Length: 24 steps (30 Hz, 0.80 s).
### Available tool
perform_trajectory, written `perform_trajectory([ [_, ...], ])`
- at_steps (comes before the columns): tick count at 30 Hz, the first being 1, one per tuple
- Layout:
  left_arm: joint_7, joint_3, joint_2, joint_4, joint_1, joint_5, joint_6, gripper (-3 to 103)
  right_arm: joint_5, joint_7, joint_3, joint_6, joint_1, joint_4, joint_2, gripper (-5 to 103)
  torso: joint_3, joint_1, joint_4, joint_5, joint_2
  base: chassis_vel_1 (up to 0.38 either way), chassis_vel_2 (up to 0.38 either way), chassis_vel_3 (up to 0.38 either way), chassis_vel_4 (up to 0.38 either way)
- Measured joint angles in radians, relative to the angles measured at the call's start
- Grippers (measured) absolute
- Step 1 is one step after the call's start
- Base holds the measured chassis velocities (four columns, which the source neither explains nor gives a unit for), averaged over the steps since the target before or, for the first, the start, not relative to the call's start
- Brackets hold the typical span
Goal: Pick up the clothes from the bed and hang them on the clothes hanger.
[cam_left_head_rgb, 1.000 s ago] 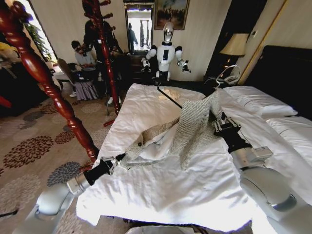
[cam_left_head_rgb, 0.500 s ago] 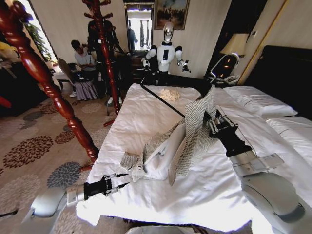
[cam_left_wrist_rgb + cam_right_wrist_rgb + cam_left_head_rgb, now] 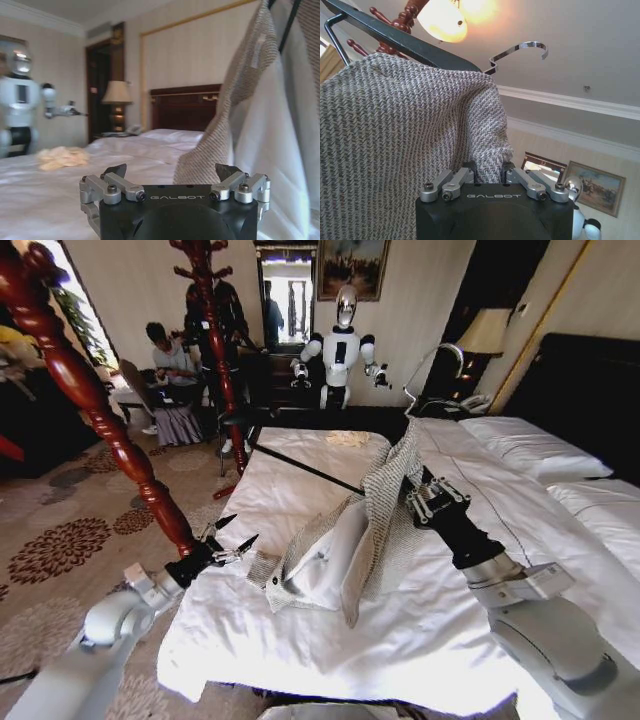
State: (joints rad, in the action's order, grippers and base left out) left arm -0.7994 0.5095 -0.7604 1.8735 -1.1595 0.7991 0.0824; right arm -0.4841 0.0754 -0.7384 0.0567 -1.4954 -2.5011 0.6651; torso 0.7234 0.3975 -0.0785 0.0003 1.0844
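The grey-beige knit jacket (image 3: 385, 502) hangs draped over the black clothes hanger (image 3: 300, 468), its white lining (image 3: 330, 560) and one sleeve resting on the bed (image 3: 330, 640). My right gripper (image 3: 413, 496) is shut on the jacket's shoulder, over the middle of the bed. In the right wrist view the knit jacket (image 3: 395, 130) is pinched in the right gripper (image 3: 490, 172), below the hanger (image 3: 400, 37) and its silver hook (image 3: 520, 50). My left gripper (image 3: 232, 536) stands open at the bed's left edge, just left of the sleeve cuff. The left gripper (image 3: 171, 172) holds nothing, and the jacket (image 3: 220, 145) hangs beyond it.
A red-brown turned wooden post (image 3: 90, 410) rises close to my left arm, and a second post (image 3: 215, 350) stands farther back. A cream top (image 3: 348, 438) lies at the bed's far end. White pillows (image 3: 530, 445) lie at the right, and another robot (image 3: 340, 350) stands by the far wall.
My left gripper has let go of the sleeve, opened, dropped away, then risen beside the bed's left edge. My right gripper has carried the jacket and hanger leftward.
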Motion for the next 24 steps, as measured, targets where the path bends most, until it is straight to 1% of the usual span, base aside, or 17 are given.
perform_trajectory([
  [1,-0.046,-0.042,0.014,-0.047,0.053,0.007,0.004,100,-0.002,-0.003,0.000,0.002,0.001,0.000,-0.004,23,0.000,0.000,0.0002,0.0000,0.000,0.000,0.000,0.000,0.000],
  [2,-0.102,-0.114,0.025,-0.128,0.139,0.017,0.008,100,-0.003,-0.007,0.000,0.006,0.001,0.000,-0.010,23,0.000,0.000,0.0005,-0.0003,0.000,0.000,0.000,0.000,0.000],
  [3,-0.102,-0.114,0.025,-0.128,0.139,0.017,0.008,100,-0.003,-0.007,0.000,0.006,0.001,0.000,-0.010,23,0.000,0.000,0.0005,-0.0003,0.000,0.000,0.000,0.000,0.000],
  [5,-0.158,-0.222,0.020,-0.238,0.264,0.042,0.018,100,-0.007,-0.010,0.000,0.011,0.002,0.006,-0.018,23,0.000,0.000,0.0008,-0.0003,0.000,0.000,0.000,0.000,0.000],
  [6,-0.168,-0.241,0.016,-0.257,0.288,0.046,0.020,100,-0.008,-0.010,0.000,0.011,0.002,0.007,-0.019,23,0.000,0.000,0.0007,-0.0003,0.000,0.000,0.000,0.000,0.000],
  [7,-0.199,-0.286,0.005,-0.302,0.343,0.054,0.021,100,-0.012,-0.010,-0.001,0.012,0.003,0.011,-0.024,23,0.000,0.000,0.0006,-0.0002,0.000,0.000,0.000,0.000,0.000],
  [8,-0.254,-0.358,-0.021,-0.381,0.434,0.064,0.022,100,-0.021,-0.011,-0.006,0.012,0.005,0.015,-0.033,23,0.000,0.000,0.0001,0.0000,0.000,0.000,0.000,0.000,0.000],
  [9,-0.254,-0.358,-0.021,-0.381,0.434,0.064,0.022,100,-0.021,-0.011,-0.006,0.012,0.005,0.015,-0.033,23,0.000,0.000,0.0001,0.0000,0.000,0.000,0.000,0.000,0.000],
  [11,-0.340,-0.418,-0.053,-0.472,0.513,0.068,0.023,100,-0.028,-0.010,-0.014,0.012,0.005,0.017,-0.042,23,0.000,0.000,-0.0001,-0.0002,0.000,0.000,0.000,0.000,0.000],
  [12,-0.438,-0.459,-0.085,-0.567,0.582,0.056,0.025,100,-0.034,-0.009,-0.022,0.012,0.004,0.018,-0.051,23,0.000,0.000,0.0002,0.0000,0.000,0.000,0.000,0.000,0.000],
  [13,-0.478,-0.475,-0.100,-0.605,0.608,0.045,0.028,100,-0.035,-0.008,-0.025,0.012,0.003,0.018,-0.053,23,0.000,0.000,0.0005,0.0001,0.000,0.000,0.000,0.000,0.000],
  [14,-0.478,-0.475,-0.100,-0.605,0.608,0.045,0.028,100,-0.035,-0.008,-0.025,0.012,0.003,0.018,-0.053,23,0.000,0.000,0.0005,0.0001,0.000,0.000,0.000,0.000,0.000],
  [15,-0.526,-0.497,-0.121,-0.651,0.642,0.028,0.035,100,-0.036,-0.007,-0.028,0.012,0.004,0.018,-0.054,23,0.000,0.000,0.0009,-0.0003,0.000,0.000,0.000,0.000,0.000],
  [17,-0.594,-0.536,-0.157,-0.717,0.702,0.001,0.042,100,-0.037,-0.007,-0.030,0.012,0.005,0.018,-0.054,23,0.000,0.000,0.0008,0.0000,0.000,0.000,0.000,0.000,0.000],
  [18,-0.594,-0.536,-0.157,-0.717,0.702,0.001,0.042,100,-0.037,-0.007,-0.030,0.012,0.005,0.018,-0.054,23,0.000,0.000,0.0008,0.0000,0.000,0.000,0.000,0.000,0.000],
  [21,-0.660,-0.580,-0.225,-0.796,0.783,-0.034,0.048,100,-0.035,-0.006,-0.031,0.011,0.005,0.017,-0.050,23,0.000,0.000,0.0001,-0.0001,0.000,0.000,0.000,0.000,0.000],
  [24,-0.688,-0.603,-0.263,-0.844,0.827,-0.056,0.050,100,-0.034,-0.006,-0.034,0.011,0.006,0.012,-0.049,23,0.000,0.000,0.0000,0.0002,0.000,0.000,0.000,0.000,0.000],
])
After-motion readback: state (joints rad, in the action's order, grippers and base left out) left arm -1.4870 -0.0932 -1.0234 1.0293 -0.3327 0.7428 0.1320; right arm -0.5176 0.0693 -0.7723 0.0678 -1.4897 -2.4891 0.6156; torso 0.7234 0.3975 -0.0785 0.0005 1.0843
